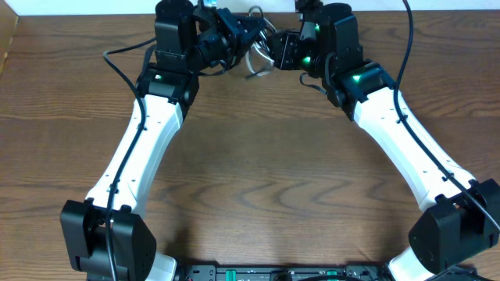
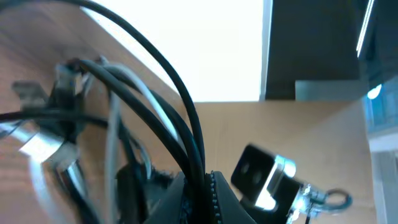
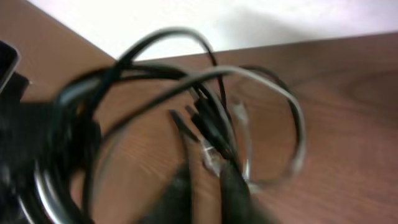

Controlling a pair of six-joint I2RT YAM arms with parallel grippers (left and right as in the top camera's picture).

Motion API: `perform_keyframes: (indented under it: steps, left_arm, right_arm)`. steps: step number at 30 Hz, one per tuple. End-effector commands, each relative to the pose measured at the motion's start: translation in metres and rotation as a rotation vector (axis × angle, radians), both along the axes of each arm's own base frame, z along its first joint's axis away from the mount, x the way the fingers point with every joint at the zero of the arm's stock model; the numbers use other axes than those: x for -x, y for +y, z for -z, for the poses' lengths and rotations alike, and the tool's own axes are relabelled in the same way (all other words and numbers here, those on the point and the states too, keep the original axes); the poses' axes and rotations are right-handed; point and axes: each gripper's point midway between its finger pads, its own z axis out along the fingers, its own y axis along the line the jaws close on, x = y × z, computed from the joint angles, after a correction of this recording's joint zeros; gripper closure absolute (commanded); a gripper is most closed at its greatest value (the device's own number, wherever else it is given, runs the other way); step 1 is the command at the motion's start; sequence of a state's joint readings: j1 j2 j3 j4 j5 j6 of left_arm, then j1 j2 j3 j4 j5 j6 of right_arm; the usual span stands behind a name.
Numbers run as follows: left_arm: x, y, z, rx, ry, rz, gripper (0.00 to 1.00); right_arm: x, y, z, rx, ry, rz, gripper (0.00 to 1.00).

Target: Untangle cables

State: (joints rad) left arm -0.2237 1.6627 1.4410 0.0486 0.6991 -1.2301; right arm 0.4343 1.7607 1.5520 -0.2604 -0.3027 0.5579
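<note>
The cables hang as one tangle [image 1: 258, 56] at the far edge of the table, between my two grippers. The left gripper [image 2: 202, 183] is shut on the black cable [image 2: 180, 93], which runs up and to the left from the jaws; the white cable [image 2: 148, 99] loops beside it. In the right wrist view the black cable [image 3: 163, 34] and the white cable [image 3: 300, 134] form overlapping loops above the wood. The right gripper [image 3: 206, 177] stands slightly open, bare wood showing between its blurred fingers [image 3: 231, 193], with a plug end lying at the right fingertip.
Both arms reach across the wooden table [image 1: 258, 172] from the near corners and meet at its far edge. In the left wrist view the right arm's black and metal wrist [image 2: 264, 177] sits close on the right. A pale wall lies beyond the edge.
</note>
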Motion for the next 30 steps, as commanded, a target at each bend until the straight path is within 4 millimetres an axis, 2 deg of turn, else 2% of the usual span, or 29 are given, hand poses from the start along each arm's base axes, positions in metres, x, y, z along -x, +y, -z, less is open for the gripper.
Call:
perform_keyframes:
  steps: [1,2,4,7,11,13,16,20,27,30]
  left_arm:
    - [-0.011,0.009,-0.006,0.008,-0.013,-0.088,0.93]
    - [-0.012,0.010,-0.007,0.007,-0.015,-0.094,0.93]
    - [-0.014,0.013,-0.004,-0.002,-0.007,-0.120,0.92]
    - [-0.018,0.021,0.006,-0.026,0.026,-0.174,0.93]
    - [-0.024,0.040,0.030,-0.086,0.118,-0.298,0.92]
    - [-0.023,0.050,0.043,-0.088,0.194,-0.363,0.93]
    - [-0.024,0.058,0.052,-0.064,0.263,-0.430,0.93]
    - [-0.024,0.057,0.050,0.065,0.359,-0.477,0.93]
    - [-0.020,0.043,0.043,0.265,0.504,-0.459,0.93]
    - [-0.016,0.032,0.034,0.316,0.521,-0.393,0.92]
  right_arm:
    - [0.000,0.002,-0.002,-0.006,-0.007,-0.026,0.53]
    - [-0.003,-0.002,-0.004,-0.003,-0.026,-0.025,0.42]
    - [-0.008,-0.007,-0.009,-0.011,-0.051,-0.031,0.26]
    - [-0.009,-0.012,-0.015,-0.033,-0.071,-0.077,0.16]
    - [-0.001,-0.016,-0.006,-0.027,-0.030,-0.129,0.15]
    - [0.006,-0.017,0.006,-0.003,0.018,-0.146,0.16]
    - [0.020,-0.014,0.022,0.050,0.071,-0.181,0.16]
    - [0.032,-0.012,0.039,0.153,0.076,-0.224,0.17]
    - [0.027,-0.028,0.045,0.259,0.011,-0.251,0.16]
    - [0.022,-0.034,0.047,0.296,-0.005,-0.233,0.16]
